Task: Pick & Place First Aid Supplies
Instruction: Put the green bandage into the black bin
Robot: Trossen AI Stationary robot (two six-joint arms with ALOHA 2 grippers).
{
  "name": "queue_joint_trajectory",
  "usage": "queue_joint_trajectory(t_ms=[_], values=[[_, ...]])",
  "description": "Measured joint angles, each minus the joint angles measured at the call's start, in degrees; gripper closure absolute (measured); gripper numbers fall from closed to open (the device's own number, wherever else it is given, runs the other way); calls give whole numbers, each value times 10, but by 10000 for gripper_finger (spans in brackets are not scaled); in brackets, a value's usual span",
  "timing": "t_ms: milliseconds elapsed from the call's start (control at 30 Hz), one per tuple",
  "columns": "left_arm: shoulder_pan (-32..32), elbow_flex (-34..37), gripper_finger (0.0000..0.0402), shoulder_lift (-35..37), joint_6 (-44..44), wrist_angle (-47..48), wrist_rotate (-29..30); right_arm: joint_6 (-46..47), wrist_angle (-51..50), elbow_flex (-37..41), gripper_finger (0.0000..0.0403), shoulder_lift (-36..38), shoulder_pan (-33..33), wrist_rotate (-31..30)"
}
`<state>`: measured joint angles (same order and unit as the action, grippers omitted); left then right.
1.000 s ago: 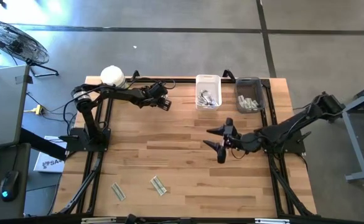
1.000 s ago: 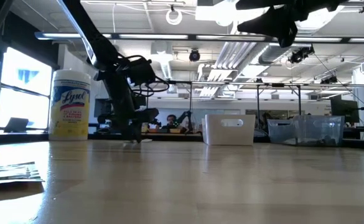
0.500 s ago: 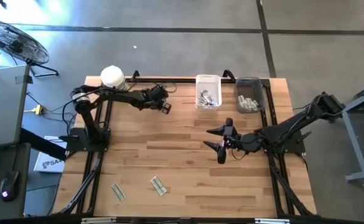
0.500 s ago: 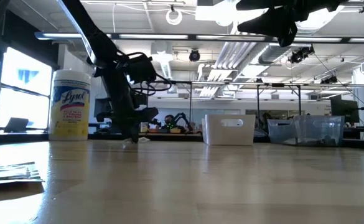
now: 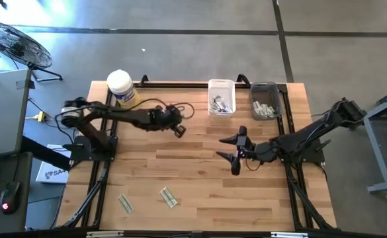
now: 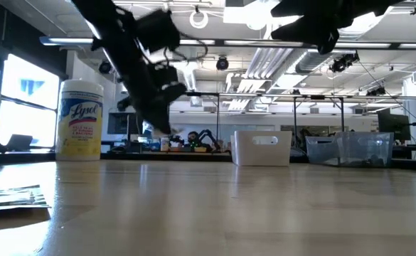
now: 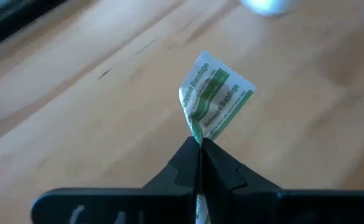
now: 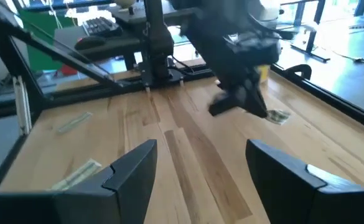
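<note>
Pinching a green-and-white bandage packet around its middle, the left gripper has its fingers pressed together on the wrapper, which juts forward past the tips, its long axis roughly in line with them and slightly creased. Seen from above, this gripper hangs over the far middle of the counter, with the white bin off to its right and a little farther back; the clear bin, holding pale strips, stands just beyond that. The carry looks to run rightward and toward the near side, to meet the right gripper, though which bin suits this packet is a judgement. The right gripper waits with fingers spread wide and nothing between them. Two more strips lie at the near edge, well apart from both arms.
</note>
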<state>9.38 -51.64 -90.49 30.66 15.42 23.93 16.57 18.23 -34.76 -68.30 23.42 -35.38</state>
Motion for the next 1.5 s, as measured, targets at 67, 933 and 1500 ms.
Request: queue_joint_trajectory(t_ms=[67,933,1500], values=[[-37,0,395,22,-1,3,17,-1,0,0,163,-8,0,-1],[-398,-1,396,49,-174,-98,387,-80,350,-84,163,-309,-62,83],[-398,-1,396,49,-173,-98,346,90,305,-178,209,-386,-62,-41]])
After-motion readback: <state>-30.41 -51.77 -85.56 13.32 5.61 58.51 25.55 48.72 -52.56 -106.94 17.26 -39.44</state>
